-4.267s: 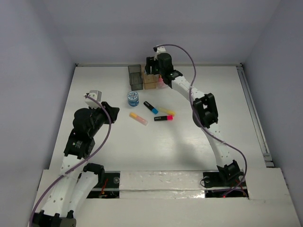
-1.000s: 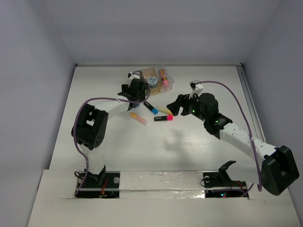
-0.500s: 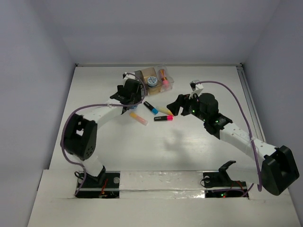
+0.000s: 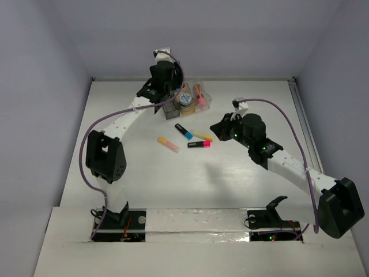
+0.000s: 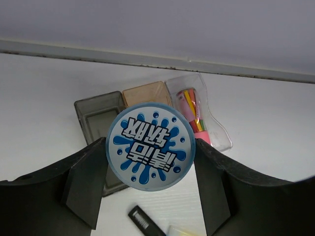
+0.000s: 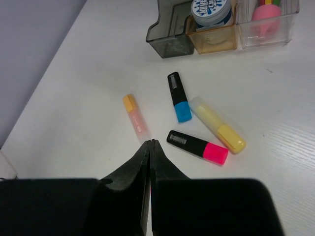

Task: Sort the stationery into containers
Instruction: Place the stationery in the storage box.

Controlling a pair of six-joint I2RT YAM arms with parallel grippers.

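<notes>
My left gripper [image 5: 150, 164] has gone up over three bins [image 5: 93, 113], holding one tub [image 5: 150, 151]; another tub [image 6: 211, 11] sits inside. My right gripper [image 6: 150, 147] is pinched closed, empty. Four highlighters [image 6: 181, 98] lie loose.

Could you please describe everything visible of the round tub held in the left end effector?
The round tub is a disc with a light blue rim and a white face printed with blue splashes and dark blue lettering; it looks like plastic. It is pinched at its sides between the dark fingers of the left end effector, face toward the wrist camera, with the dark grey bin and amber bin showing behind it.
</notes>
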